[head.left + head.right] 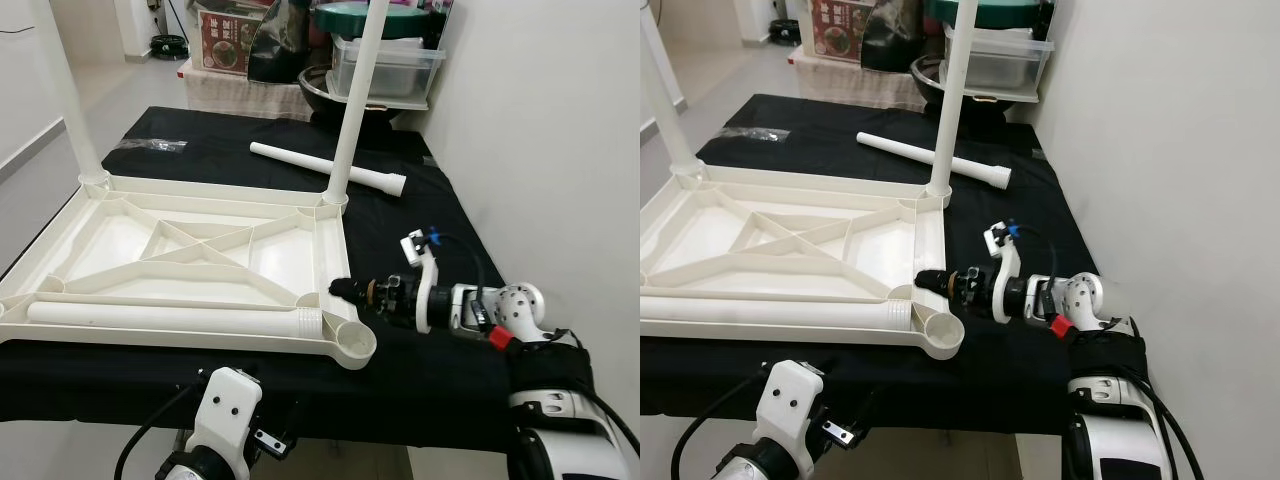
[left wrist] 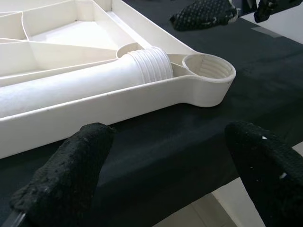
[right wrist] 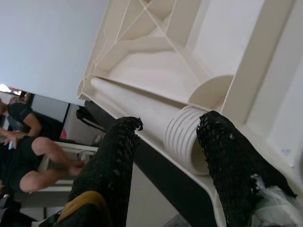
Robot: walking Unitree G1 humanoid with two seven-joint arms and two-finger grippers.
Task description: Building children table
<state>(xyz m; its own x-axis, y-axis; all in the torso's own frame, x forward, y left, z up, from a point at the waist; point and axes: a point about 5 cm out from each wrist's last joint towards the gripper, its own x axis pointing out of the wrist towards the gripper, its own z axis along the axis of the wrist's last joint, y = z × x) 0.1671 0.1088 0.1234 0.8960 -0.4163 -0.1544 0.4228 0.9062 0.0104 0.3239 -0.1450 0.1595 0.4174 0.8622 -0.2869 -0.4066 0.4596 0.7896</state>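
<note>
On black-clothed table [image 1: 200, 150]: tabletop [image 1: 180, 250].

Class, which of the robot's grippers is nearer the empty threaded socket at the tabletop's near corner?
Right. The right gripper sits just beside the empty socket, at the tabletop's edge. The left gripper hangs lower, at the black table's front edge, jaws open.

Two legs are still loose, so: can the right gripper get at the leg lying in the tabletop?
Probably yes. The right gripper sits open at the tabletop rim, its fingers either side of the leg's threaded end. Nothing lies between; only the low rim is close.
</note>
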